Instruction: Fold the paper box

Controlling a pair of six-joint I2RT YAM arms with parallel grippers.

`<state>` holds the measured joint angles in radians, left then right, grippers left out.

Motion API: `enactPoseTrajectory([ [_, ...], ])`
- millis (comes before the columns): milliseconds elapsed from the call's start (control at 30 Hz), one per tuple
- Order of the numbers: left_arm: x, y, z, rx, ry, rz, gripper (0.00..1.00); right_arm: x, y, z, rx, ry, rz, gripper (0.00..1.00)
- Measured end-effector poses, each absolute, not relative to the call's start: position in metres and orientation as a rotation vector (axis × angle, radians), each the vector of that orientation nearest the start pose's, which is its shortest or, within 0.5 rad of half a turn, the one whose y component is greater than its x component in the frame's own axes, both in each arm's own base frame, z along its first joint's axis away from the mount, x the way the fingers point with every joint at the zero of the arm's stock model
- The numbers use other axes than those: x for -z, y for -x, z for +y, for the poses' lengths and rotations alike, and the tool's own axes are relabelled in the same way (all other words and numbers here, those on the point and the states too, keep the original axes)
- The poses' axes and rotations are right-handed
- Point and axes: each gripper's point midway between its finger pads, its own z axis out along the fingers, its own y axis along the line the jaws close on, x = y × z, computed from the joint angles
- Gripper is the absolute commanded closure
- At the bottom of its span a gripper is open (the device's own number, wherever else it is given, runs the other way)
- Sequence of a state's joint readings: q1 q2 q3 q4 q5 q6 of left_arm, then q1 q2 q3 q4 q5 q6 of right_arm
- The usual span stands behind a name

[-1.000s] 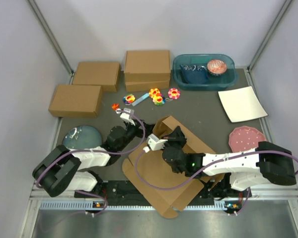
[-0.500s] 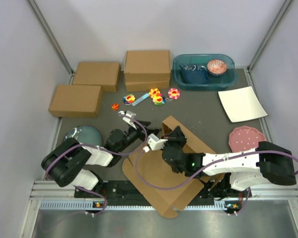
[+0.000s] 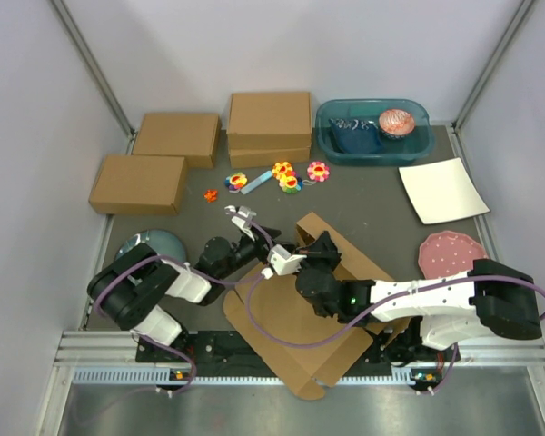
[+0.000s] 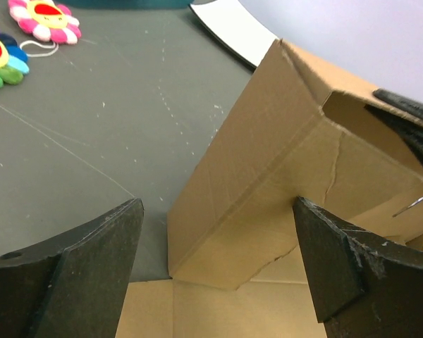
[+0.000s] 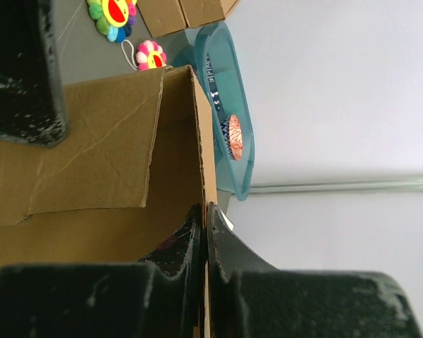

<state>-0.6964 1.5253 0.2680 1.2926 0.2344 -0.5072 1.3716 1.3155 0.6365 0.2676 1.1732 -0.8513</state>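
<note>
- The box (image 3: 286,331) lies half-folded at the table's near middle, with one flap raised at its 12 o'clock.
- The left gripper (image 4: 217,204) gapes wide and holds nothing. It sits at the box's 11 o'clock, with the raised flap straight ahead between its fingers.
- The right gripper (image 5: 205,211) is pinched tight on the flap's top edge, at the box's 1 o'clock.

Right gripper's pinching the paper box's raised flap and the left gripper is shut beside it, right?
Not quite: the left gripper is open, jaws spread wide before the paper box, as the left wrist view shows. The right gripper does pinch the raised flap.
</note>
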Motion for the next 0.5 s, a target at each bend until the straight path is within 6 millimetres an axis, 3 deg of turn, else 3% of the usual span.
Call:
enactPoseTrajectory([
  [200,-0.119,-0.254,-0.300,1.131,-0.368,1.660,0.09,-0.190,-0.225,0.234,0.773,1.150,1.376,1.00],
  [500,-0.123,-0.261,-0.310,1.148,-0.362,1.654,0.09,-0.189,-0.224,0.234,0.770,1.147,1.380,1.00],
])
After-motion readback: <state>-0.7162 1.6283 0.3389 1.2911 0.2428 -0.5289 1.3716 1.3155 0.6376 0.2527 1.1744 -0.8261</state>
